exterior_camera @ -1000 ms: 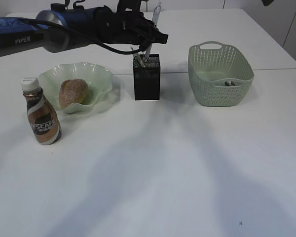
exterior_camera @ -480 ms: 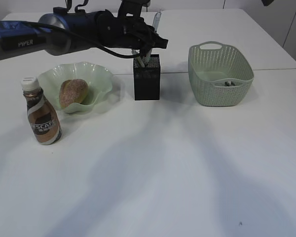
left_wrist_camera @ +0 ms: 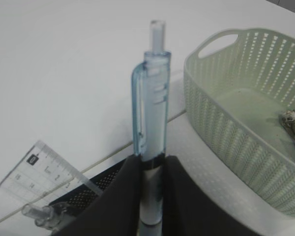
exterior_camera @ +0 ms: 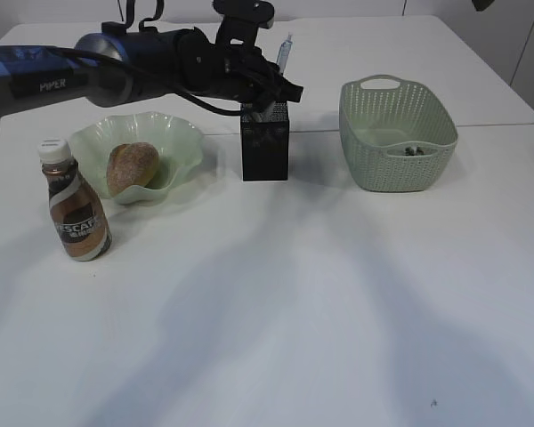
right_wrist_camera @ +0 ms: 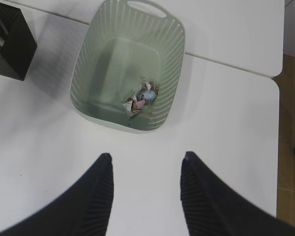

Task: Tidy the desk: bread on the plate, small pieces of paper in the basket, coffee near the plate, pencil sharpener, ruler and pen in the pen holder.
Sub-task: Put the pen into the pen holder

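My left gripper (exterior_camera: 269,87) is shut on a clear blue pen (left_wrist_camera: 152,93), held upright over the black mesh pen holder (exterior_camera: 265,142); the fingers hide the pen's lower end. A clear ruler (left_wrist_camera: 43,166) stands in the holder. The bread (exterior_camera: 130,166) lies on the green wavy plate (exterior_camera: 180,135), and the coffee bottle (exterior_camera: 77,212) stands just left of it. Small pieces of paper (right_wrist_camera: 139,101) lie in the green basket (right_wrist_camera: 95,59). My right gripper (right_wrist_camera: 146,158) hangs open and empty above the table in front of the basket. The pencil sharpener shows in the holder, beside the ruler.
The left arm (exterior_camera: 89,67) stretches from the left edge over the plate to the pen holder. A seam between two tabletops (exterior_camera: 489,126) runs behind the basket. The table's edge and brown floor (right_wrist_camera: 292,123) show at the right in the right wrist view.
My left gripper has come down with the pen towards the pen holder. The right gripper has not moved.
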`<state>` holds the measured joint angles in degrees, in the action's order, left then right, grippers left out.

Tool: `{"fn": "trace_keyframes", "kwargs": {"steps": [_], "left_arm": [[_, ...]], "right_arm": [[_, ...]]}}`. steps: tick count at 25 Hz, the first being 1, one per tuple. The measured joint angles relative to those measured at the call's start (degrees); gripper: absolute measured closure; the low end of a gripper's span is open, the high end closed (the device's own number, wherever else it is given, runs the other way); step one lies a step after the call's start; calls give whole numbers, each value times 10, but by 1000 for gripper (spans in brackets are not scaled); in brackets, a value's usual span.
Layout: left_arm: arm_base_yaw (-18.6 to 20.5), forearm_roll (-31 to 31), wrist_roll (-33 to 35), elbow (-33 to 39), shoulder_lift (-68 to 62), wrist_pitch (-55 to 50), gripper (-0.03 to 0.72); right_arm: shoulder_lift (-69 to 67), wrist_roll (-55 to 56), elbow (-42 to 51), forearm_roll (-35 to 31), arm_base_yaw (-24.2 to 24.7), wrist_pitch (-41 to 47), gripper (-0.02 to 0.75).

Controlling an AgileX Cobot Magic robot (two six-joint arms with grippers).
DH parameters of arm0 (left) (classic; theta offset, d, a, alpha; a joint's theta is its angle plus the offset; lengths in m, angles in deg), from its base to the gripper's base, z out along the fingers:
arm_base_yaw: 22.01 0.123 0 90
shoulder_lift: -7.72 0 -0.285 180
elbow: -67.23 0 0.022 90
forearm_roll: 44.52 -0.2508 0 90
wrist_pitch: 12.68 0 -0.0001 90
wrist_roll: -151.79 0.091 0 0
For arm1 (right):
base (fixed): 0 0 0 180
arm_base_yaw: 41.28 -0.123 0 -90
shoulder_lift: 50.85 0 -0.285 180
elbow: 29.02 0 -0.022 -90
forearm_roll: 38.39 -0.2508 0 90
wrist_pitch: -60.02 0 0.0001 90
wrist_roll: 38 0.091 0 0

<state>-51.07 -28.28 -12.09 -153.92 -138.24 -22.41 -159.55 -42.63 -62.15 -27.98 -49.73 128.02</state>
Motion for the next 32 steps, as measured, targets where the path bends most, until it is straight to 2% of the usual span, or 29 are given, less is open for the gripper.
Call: {"fn": "trace_keyframes", "kwargs": {"steps": [9, 23, 32], "left_arm": [[0, 0, 0, 0, 0, -12, 596], [0, 1, 0, 0, 0, -15, 468], [0, 1, 0, 0, 0, -41, 452]], "right_arm": [[0, 0, 0, 0, 0, 0, 372], [0, 0, 0, 0, 0, -3, 372], [0, 0, 0, 0, 0, -4, 372]]}}
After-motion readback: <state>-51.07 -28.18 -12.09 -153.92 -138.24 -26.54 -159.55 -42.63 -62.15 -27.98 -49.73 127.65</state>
